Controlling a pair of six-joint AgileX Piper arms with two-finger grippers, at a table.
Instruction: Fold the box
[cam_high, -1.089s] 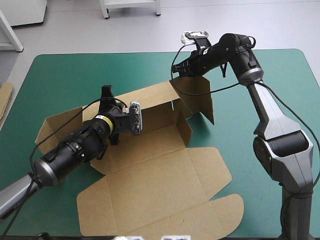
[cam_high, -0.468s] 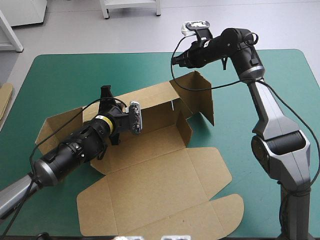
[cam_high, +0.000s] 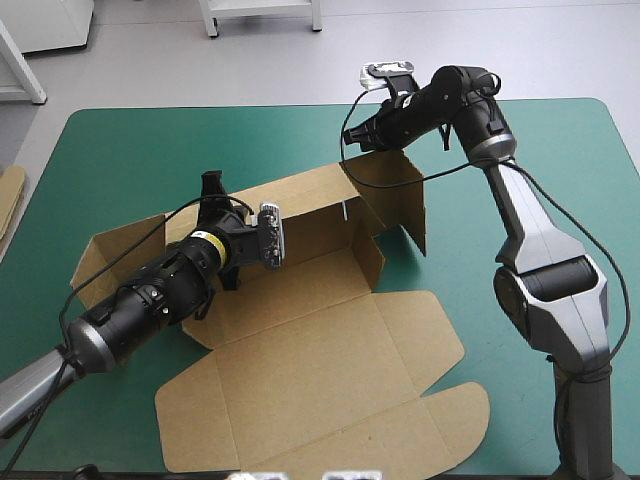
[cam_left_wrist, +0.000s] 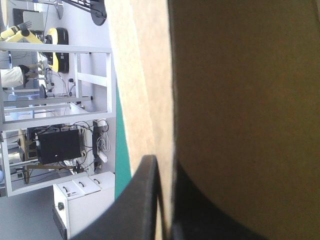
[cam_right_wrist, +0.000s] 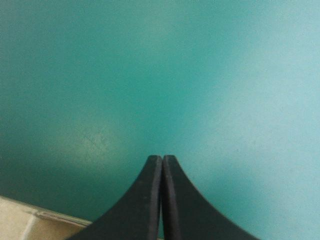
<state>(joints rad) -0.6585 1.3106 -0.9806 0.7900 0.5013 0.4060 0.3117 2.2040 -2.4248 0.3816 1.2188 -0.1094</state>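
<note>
Box: the brown box (cam_high: 290, 300) is lying mid-desk (cam_high: 130, 150), its far wall (cam_high: 300, 205) standing raised and its lid (cam_high: 320, 400) lying flat toward the near edge.
Side flap: the side flap (cam_high: 398, 190) is standing upright at the box's far right end.
Left end effector: the left end effector (cam_left_wrist: 165, 170) is clamping the far wall, with board between its black fingers.
Right end effector: the right end effector (cam_right_wrist: 162, 159) is hovering just above the side flap, its fingers pressed together.
Spare board: an edge of spare board (cam_high: 10, 195) is showing at the desk's left edge.
</note>
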